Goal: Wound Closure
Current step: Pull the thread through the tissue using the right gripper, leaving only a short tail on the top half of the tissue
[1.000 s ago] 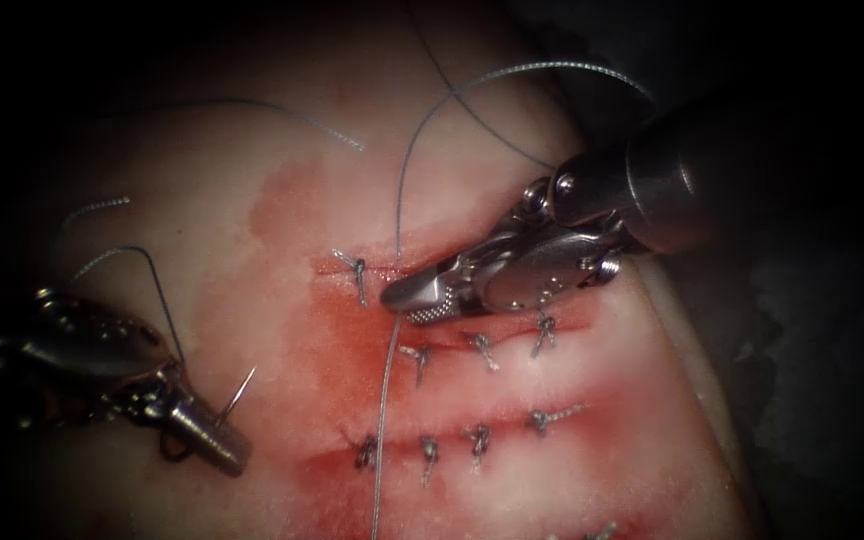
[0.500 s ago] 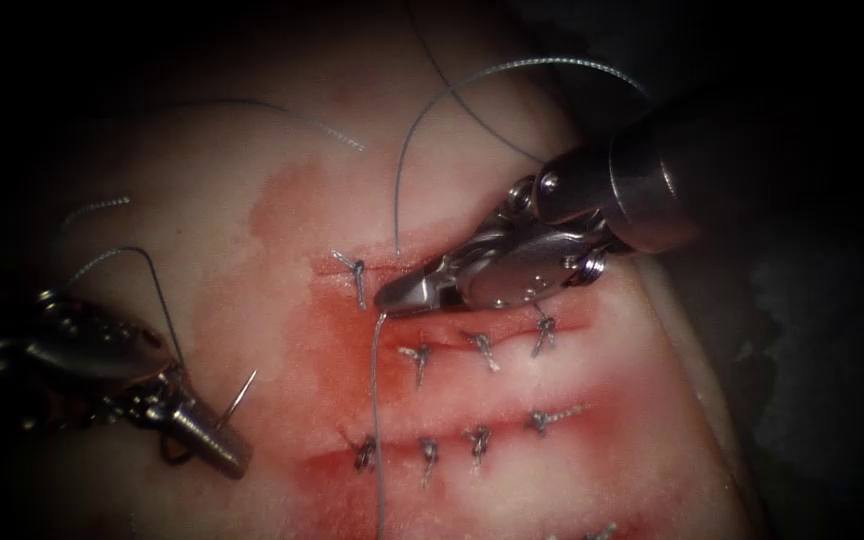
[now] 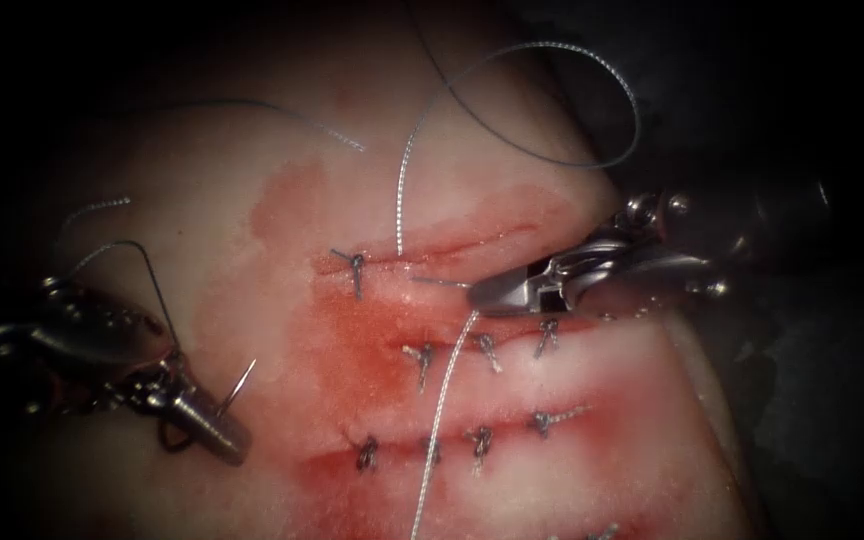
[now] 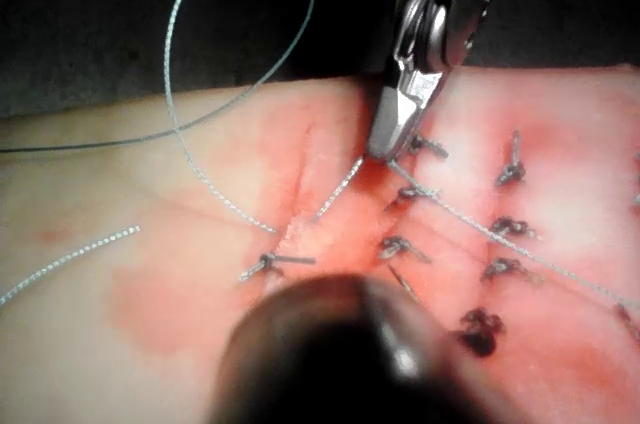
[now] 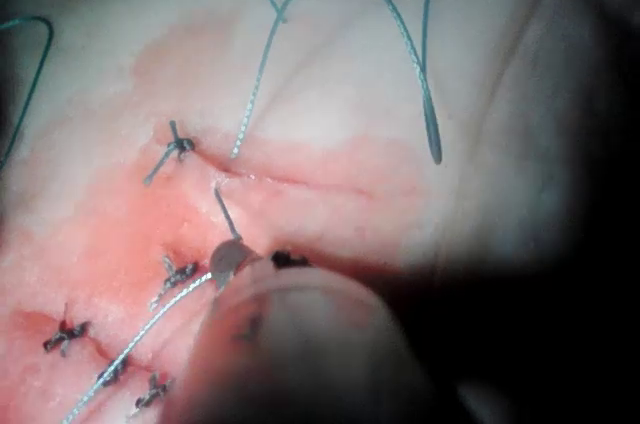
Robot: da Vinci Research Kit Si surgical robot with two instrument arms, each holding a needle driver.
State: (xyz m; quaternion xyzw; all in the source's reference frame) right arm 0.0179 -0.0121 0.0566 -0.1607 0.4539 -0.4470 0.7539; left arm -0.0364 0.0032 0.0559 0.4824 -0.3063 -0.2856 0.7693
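Steel left needle driver (image 3: 214, 432): jaws clamped on the curved needle (image 3: 238, 386) near its thread end, tip bare, clear of the tissue (image 3: 252, 300), well left of the cut (image 3: 452, 245). Right needle driver (image 3: 492, 296): jaws closed on braided thread (image 3: 439, 420) just below the cut's open stretch. One knotted stitch (image 3: 356, 267) sits at the cut's left end; wet red fluid (image 3: 352, 340) spreads below it.

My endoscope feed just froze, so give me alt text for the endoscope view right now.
The right tool, jaws shut on the thread, sits just below the open cut in the tissue, beside one knotted stitch. Far left of the cut, the left tool holds the needle clear of the tissue, tip up.
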